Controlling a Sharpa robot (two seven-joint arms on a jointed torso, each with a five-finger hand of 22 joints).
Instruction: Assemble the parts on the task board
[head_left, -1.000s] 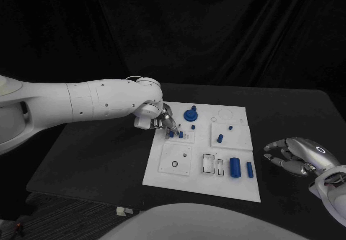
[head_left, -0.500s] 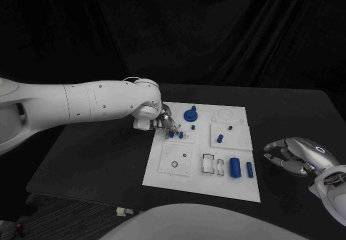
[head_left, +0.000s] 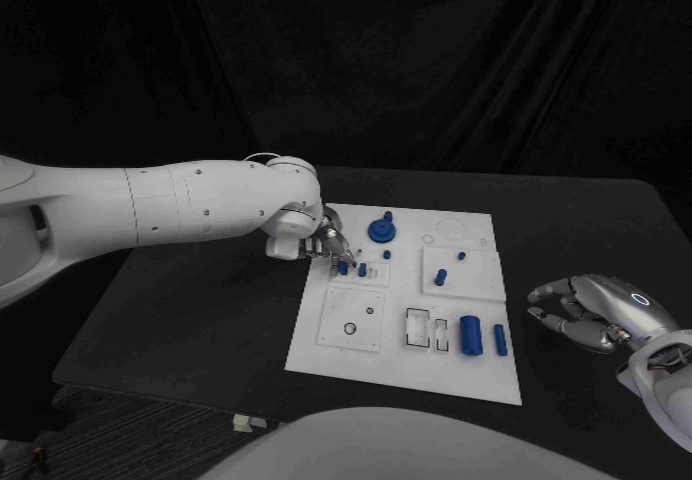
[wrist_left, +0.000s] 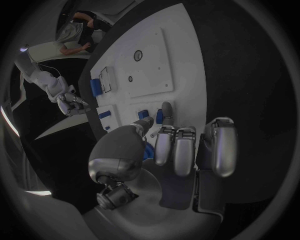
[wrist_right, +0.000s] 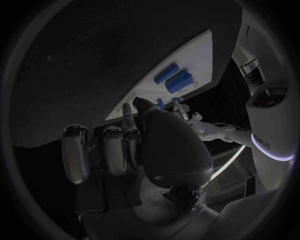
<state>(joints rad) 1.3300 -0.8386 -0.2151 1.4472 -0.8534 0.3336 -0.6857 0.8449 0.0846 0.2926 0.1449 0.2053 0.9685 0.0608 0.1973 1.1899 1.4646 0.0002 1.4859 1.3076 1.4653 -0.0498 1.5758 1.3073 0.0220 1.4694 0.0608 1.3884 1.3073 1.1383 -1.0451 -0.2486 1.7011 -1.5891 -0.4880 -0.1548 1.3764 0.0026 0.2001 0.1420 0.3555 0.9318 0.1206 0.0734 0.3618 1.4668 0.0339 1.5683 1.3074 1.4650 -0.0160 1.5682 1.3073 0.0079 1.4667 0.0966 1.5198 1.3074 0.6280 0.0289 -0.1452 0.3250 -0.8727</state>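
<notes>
The white task board (head_left: 392, 366) lies in the middle of the black table. My left hand (head_left: 309, 240) hovers over its far left corner, fingertips down beside two small blue pegs (head_left: 351, 268) standing in a square plate. In the left wrist view this hand (wrist_left: 164, 150) pinches a small blue part (wrist_left: 147, 150) between thumb and finger. A blue gear-like part (head_left: 381, 230) stands just beyond. Two blue cylinders (head_left: 482, 337) lie at the board's near right. My right hand (head_left: 591, 310) hovers above the table right of the board, fingers curled with nothing in them.
Other small blue pegs (head_left: 441, 278) stand in the far right plate. A plate with round holes (head_left: 355, 320) and a slotted one (head_left: 426, 330) take up the near part of the board. Bare black table surrounds the board; its front edge drops off near me.
</notes>
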